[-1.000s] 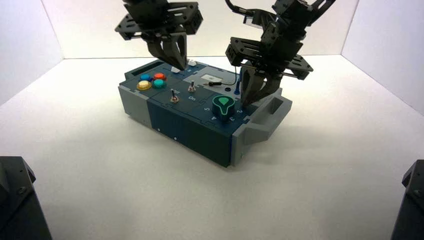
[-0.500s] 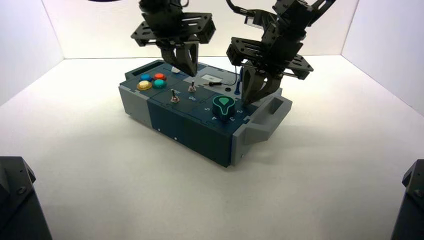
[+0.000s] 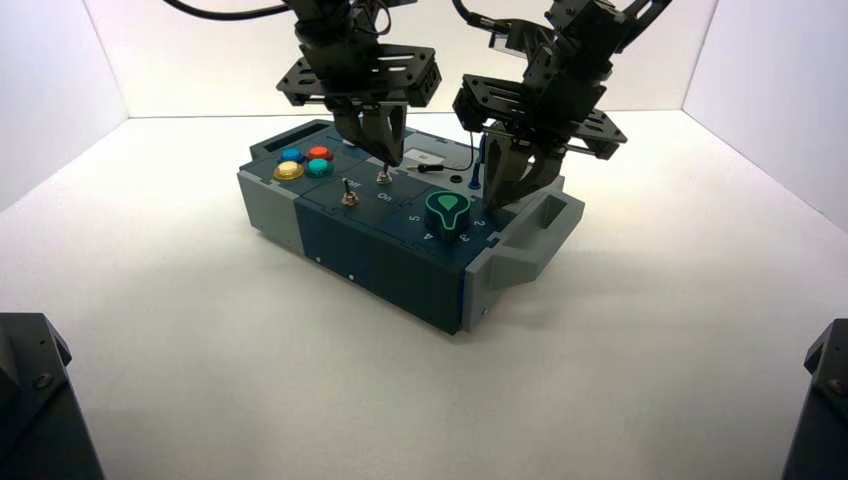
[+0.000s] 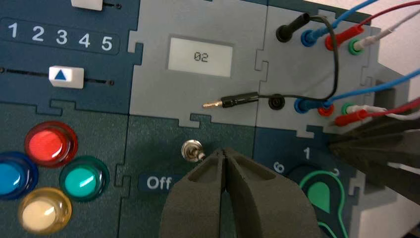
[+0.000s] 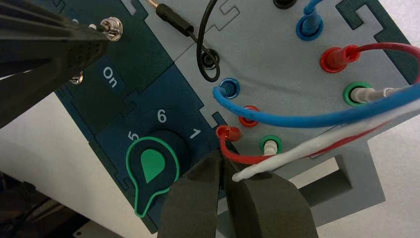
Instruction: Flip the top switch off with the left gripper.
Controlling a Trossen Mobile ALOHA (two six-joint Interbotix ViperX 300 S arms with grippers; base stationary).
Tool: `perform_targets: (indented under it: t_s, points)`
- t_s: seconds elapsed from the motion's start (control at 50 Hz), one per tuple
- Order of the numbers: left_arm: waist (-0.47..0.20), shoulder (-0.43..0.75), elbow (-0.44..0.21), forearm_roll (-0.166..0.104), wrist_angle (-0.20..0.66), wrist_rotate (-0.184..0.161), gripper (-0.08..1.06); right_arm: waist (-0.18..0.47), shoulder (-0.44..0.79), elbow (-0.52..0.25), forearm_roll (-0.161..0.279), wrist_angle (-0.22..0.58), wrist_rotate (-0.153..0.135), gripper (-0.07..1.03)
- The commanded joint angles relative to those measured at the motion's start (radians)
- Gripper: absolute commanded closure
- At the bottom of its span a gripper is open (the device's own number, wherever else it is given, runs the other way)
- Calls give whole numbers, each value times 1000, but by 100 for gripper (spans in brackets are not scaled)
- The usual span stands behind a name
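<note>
Left claw [image 4: 224, 151] pressed together beside the top switch [image 4: 192, 150], "02" display [image 4: 200, 57] readable only in left wrist view

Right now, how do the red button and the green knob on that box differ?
The red button is round, while the green knob tapers to a pointer. The button sits beside other coloured buttons; the knob has numbers around it. Both are mounted on the box's top.

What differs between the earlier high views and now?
The left gripper moved rightward and down toward the near side, over the slider area, to the top switch; it took hold of nothing visibly. The right gripper, by the knob, and the box stayed put.
</note>
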Motion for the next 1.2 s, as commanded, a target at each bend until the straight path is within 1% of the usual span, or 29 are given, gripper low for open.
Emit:
perform_targets:
  t_s: [0.02,0.08,0.22,0.3,0.36,0.48,0.74,0.92,0.98,1.04,1.12,1.2]
  points:
    - [-5,5,-35,3,-17,6,101,-26,41,11,-9,-3,-5,99]
    - [-5,17,-43,5,-17,6,101,-26,41,9,-9,-3,-2,99]
    - [-5,40,-58,14,-20,9,101,-26,41,8,-9,-3,-5,99]
    - [-5,48,-64,15,-20,9,101,-26,43,8,-9,-3,-2,99]
    - [-3,48,-67,15,-18,9,101,-26,43,8,-9,-3,-5,99]
    - [2,44,-67,18,-18,9,101,-26,44,8,-9,-3,-5,99]
    - [34,35,-61,28,-6,9,101,-26,54,-3,-9,-3,-5,99]
    - [54,20,-43,31,0,18,101,-26,74,-6,-9,-2,-6,99]
    - [71,15,-35,32,-2,20,101,-26,77,-6,-9,-3,-6,99]
    - [103,11,-25,34,-2,20,101,-26,78,-8,-9,-3,-6,99]
    - [173,-2,-2,32,-5,20,101,-26,78,-8,-9,-3,-8,99]
    - [207,-18,6,34,-6,25,101,-26,78,-9,-9,-2,-12,99]
